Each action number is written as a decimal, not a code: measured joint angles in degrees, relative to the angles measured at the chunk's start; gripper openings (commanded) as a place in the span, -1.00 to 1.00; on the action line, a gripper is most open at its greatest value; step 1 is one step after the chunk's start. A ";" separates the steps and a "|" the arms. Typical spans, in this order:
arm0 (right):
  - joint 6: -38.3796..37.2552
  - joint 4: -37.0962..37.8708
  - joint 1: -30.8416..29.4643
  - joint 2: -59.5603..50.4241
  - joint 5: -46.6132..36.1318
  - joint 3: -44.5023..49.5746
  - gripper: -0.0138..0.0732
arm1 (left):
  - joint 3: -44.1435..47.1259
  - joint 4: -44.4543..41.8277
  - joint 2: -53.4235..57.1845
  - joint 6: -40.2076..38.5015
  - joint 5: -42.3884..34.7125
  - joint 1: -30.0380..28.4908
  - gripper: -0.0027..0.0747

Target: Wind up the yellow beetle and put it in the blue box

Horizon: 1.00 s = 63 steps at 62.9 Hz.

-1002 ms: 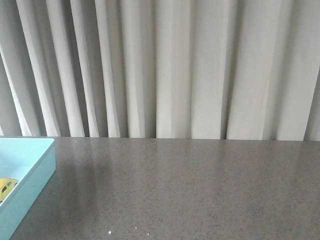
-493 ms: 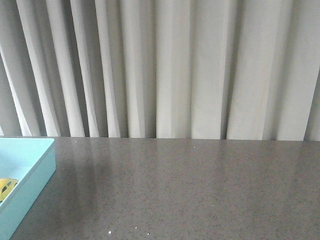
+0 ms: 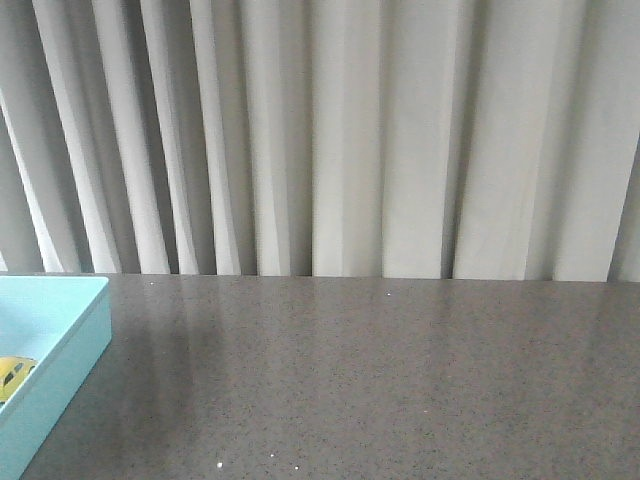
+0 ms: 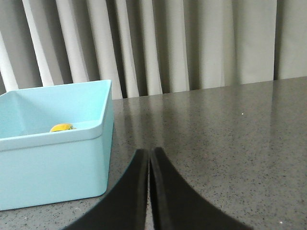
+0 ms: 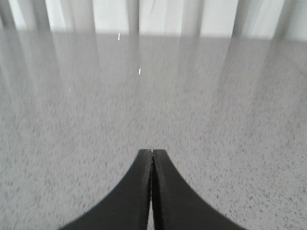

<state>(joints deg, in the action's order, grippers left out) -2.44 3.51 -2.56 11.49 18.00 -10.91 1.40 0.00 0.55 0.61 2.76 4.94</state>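
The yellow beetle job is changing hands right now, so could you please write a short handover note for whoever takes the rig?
Left gripper: fingers shut, holding nothing, on the table side of the blue box, outside it.
Right gripper: fingers shut, empty, over bare table.
Yellow beetle: lies inside the blue box at the table's left edge; only part of it shows over the wall.
Done: the beetle is stored in the box. Whether it was wound cannot be told.
Left: nothing visible, unless winding needs checking.
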 measured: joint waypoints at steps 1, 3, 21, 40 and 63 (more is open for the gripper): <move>0.00 -0.19 -0.22 -1.03 -1.02 1.03 -0.70 | 0.00 0.00 0.00 0.00 0.00 0.00 -0.95; 0.00 -0.63 -0.59 -3.50 -3.26 3.44 -0.70 | 0.00 0.00 0.00 0.00 0.00 0.00 -0.95; 0.00 -4.18 -0.82 -12.16 -10.37 12.43 -0.70 | 0.00 0.00 0.00 0.00 -0.02 0.00 -0.95; 0.57 -3.99 -0.82 -12.24 -10.51 12.43 -0.70 | 0.00 0.00 0.00 0.00 -0.02 0.00 -0.95; 0.57 -3.99 -0.82 -12.24 -10.51 12.43 -0.70 | 0.00 0.00 0.00 0.00 -0.02 0.00 -0.95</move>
<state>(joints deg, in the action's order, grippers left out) -1.87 -0.48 -3.38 -0.75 7.49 1.52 1.40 0.00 0.55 0.61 2.75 4.94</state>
